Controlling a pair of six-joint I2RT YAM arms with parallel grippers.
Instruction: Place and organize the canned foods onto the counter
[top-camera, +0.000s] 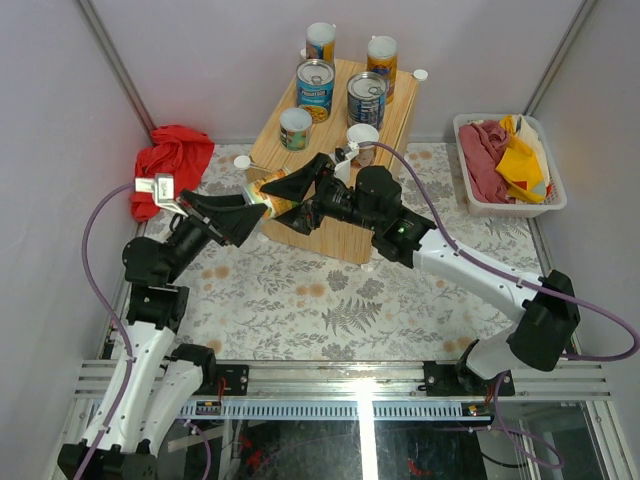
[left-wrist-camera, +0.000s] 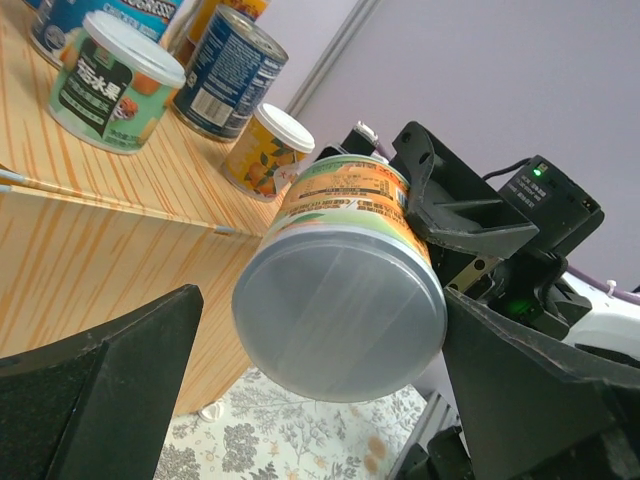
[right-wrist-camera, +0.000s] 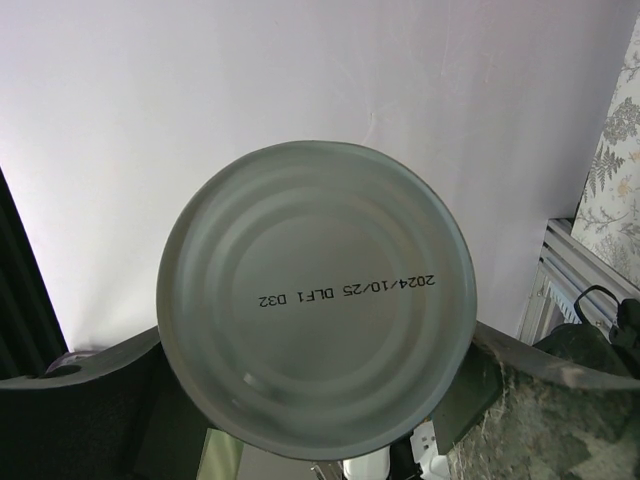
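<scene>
Can 7 (top-camera: 266, 189), short with an orange and green label, is lying on its side in the air between 2 facing sets of jaws, just off the counter (top-camera: 336, 124) and not resting on it. The right gripper (right-wrist-camera: 318, 335) is clamping it, jaws pressing its sides, and its date-stamped metal end is filling that wrist view. The left gripper (left-wrist-camera: 325, 305) is straddling the opposite end with jaws spread wide, a gap showing on 1 side.

Beyond both jaws, 6 cans are standing upright on the counter's striped top: 2 short cans (top-camera: 295, 128) nearest the jaws, 2 wide blue cans (top-camera: 315, 88) behind those, and 2 tall orange-blue cans (top-camera: 381, 55) farthest.

A red cloth (top-camera: 175, 158) is lying to the left of the left jaws. A white basket (top-camera: 505, 210) is sitting well apart to the right of the right jaws.
</scene>
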